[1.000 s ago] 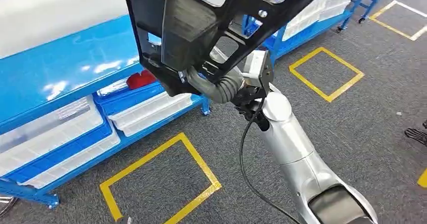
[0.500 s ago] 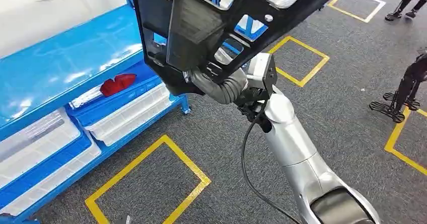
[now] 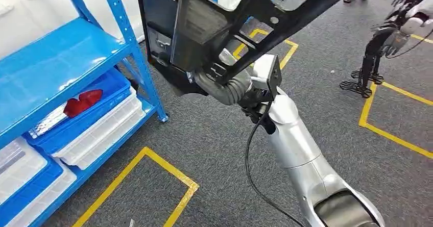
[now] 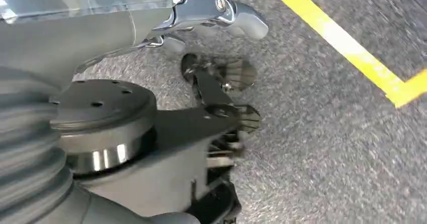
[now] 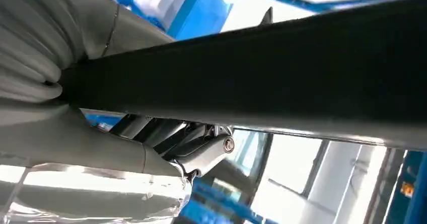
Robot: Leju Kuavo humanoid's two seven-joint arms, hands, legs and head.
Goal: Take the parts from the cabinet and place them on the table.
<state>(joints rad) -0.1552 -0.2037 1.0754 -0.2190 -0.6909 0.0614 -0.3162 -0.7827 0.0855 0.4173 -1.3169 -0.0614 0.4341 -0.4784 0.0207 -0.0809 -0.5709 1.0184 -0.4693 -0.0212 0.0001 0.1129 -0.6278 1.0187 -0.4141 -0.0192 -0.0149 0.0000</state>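
head view: i'm seeing the right hand (image 3: 217,81) gripping the black frame part (image 3: 204,28), holding it up over grey carpet beside the blue cabinet (image 3: 56,69); red part (image 3: 81,102) lying in a blue bin.
left wrist: left hand (image 4: 201,27) hanging over carpet, nothing in it, fingers' spread unclear.
right wrist: fingers (image 5: 201,151) wrapping the part's black bar.
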